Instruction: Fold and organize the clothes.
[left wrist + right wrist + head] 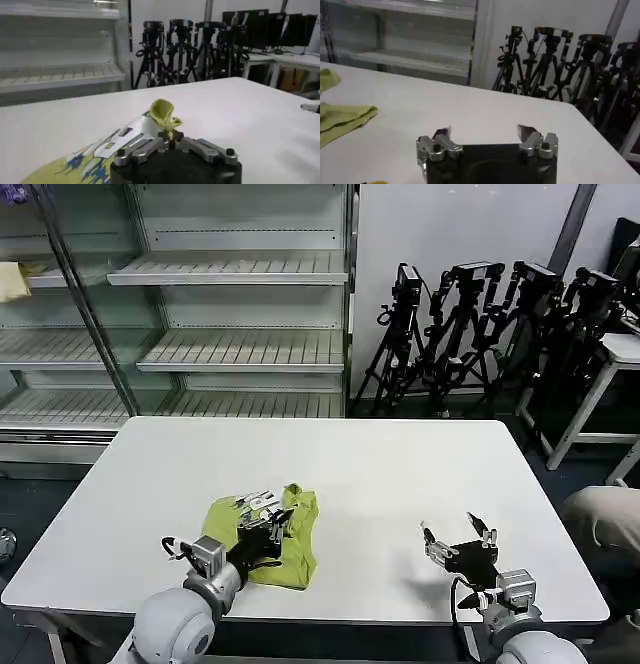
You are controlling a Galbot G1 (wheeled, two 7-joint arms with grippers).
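T-shirt [290,536] in left gripper [268,514]

The surface [380,474] before me is a plain white rectangular top. One thing lies directly on it: the lime yellow-green T-shirt [295,534], bunched into a crumpled, partly folded heap right under my left tool [262,519], which is clamped on a raised tuft of its fabric. My right tool [458,536] is raised over bare white top with its fingers spread, well apart from the shirt. From that tool, the shirt's flat folded edge lies off to the side, toward my left tool
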